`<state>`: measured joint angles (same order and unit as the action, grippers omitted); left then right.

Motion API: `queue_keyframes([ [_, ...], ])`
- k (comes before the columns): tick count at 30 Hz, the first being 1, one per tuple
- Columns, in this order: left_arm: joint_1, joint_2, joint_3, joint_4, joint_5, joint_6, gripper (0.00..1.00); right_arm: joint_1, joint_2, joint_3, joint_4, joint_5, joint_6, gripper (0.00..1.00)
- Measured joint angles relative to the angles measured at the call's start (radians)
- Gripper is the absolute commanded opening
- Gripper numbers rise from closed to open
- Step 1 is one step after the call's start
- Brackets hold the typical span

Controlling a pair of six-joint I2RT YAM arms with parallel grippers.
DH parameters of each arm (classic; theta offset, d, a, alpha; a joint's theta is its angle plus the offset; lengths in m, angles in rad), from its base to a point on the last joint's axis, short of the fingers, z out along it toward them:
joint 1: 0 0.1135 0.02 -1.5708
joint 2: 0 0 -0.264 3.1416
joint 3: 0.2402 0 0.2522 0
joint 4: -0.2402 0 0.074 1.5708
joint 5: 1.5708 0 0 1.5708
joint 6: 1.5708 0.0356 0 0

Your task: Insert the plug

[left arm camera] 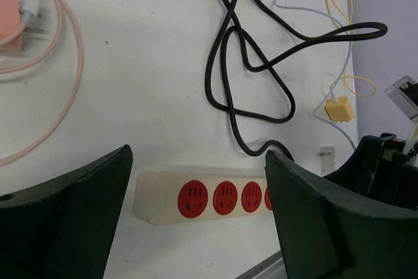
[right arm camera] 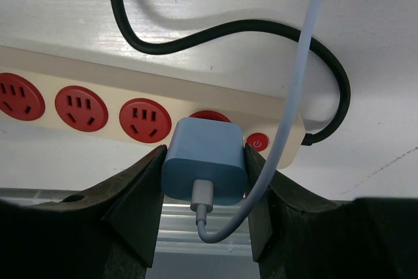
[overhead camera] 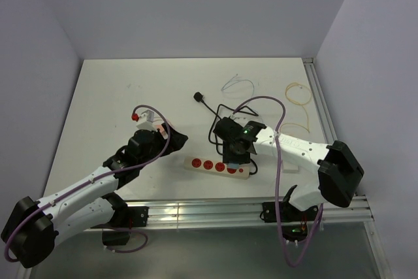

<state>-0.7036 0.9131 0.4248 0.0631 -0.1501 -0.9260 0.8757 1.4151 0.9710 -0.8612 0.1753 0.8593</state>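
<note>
Right arm: fingers (right arm camera: 204,181) pinch the pale blue cube-shaped charger plug (right arm camera: 202,151) by its two side faces. A light blue cable (right arm camera: 294,96) leaves its top face.

Plug location: directly over the fourth red socket (right arm camera: 209,115) of the cream plastic power strip (right arm camera: 112,96), beside the small red switch (right arm camera: 257,142). The strip lies on the white counter (overhead camera: 130,96) near its front edge. The prongs are hidden under the plug body, so I cannot tell whether they have entered the slots.

Left arm: fingers (left arm camera: 199,161) spread wide, holding nothing, hovering above the strip's other end.

Judgement on the step in hand, seating the plug:
- Keep the plug faces parallel to the strip's long edges so the prongs meet the slots square.
- Press straight down with no rocking, since the strip is light and may slide.
- The free left fingers could brace the strip's far end.
- Keep the light blue cable clear of the black cord (right arm camera: 228,31) looping behind, so that neither drags the plug sideways.

Markings: a power symbol on the red switch. No brand, label or rating text is readable on the plug or strip.
</note>
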Motion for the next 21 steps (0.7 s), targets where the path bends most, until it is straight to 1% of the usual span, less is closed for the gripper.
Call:
queue_keyframes([
  [14, 0.005, -0.015, 0.0, -0.001, 0.006, 0.0, 0.88, 0.009, 0.017, -0.024, 0.034, 0.016, 0.016, 0.0],
  [21, 0.007, -0.033, 0.0, -0.014, 0.006, 0.001, 0.88, 0.041, -0.004, -0.113, 0.119, 0.057, 0.056, 0.0],
])
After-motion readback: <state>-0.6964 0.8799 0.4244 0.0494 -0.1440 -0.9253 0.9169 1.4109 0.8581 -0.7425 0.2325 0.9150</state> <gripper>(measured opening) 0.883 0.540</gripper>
